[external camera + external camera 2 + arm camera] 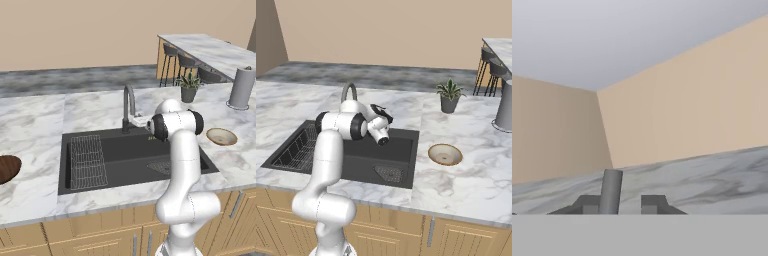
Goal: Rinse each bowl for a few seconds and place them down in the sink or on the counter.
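Note:
The sink is a black basin set in the white marble counter. The tan bowl lies upright on the counter right of the sink. The dark brown bowl sits on the counter at the far left, cut off by the picture's edge. My gripper is at the base of the grey arched tap. In the hand view my gripper has closed in around a grey upright tap lever, which rests against the left fingertip.
A wire rack lies in the sink's left half and a mesh strainer in its right. A potted plant and a grey roll on a stand are on the counter behind the tan bowl. The raised bar top with stools is at the back right.

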Robot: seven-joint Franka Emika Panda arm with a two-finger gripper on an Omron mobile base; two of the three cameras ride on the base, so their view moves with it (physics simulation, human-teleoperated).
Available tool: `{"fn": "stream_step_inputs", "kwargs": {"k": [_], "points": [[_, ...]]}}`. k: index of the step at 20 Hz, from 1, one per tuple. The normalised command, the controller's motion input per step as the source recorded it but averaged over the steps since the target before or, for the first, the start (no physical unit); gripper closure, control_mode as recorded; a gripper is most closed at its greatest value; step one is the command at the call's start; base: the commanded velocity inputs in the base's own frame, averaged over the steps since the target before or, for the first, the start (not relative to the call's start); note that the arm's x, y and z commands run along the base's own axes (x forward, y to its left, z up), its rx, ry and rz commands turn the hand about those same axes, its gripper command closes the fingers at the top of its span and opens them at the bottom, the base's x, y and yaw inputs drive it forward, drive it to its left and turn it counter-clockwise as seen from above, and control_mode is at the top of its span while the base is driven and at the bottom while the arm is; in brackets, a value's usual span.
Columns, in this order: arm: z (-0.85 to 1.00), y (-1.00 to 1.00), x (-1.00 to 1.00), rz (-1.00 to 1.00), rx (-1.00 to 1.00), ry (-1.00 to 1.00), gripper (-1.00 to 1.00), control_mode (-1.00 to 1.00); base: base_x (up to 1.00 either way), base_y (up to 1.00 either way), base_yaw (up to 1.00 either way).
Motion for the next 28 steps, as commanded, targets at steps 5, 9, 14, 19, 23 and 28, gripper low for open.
{"fn": "stream_step_inputs", "kwargs": {"k": [5, 9, 14, 19, 23, 28], "points": [[-0.09, -0.51, 0.00, -0.01, 0.04, 0.03, 1.00, -1.00, 0.00, 0.00, 0.00], [-0.08, -0.36, 0.02, -0.02, 0.01, 0.08, 1.00, -1.00, 0.00, 0.00, 0.00], [-0.12, -0.41, 0.00, -0.01, 0.01, 0.10, 1.00, -1.00, 0.00, 0.00, 0.00], [-0.15, -0.42, 0.00, -0.01, 0.00, 0.11, 1.00, -1.00, 0.00, 0.00, 0.00], [-0.17, -0.48, 0.00, 0.00, 0.01, 0.11, 1.00, -1.00, 0.00, 0.00, 0.00], [-0.16, -0.55, -0.05, 0.00, 0.02, 0.09, 1.00, -1.00, 0.00, 0.00, 0.00]]}}
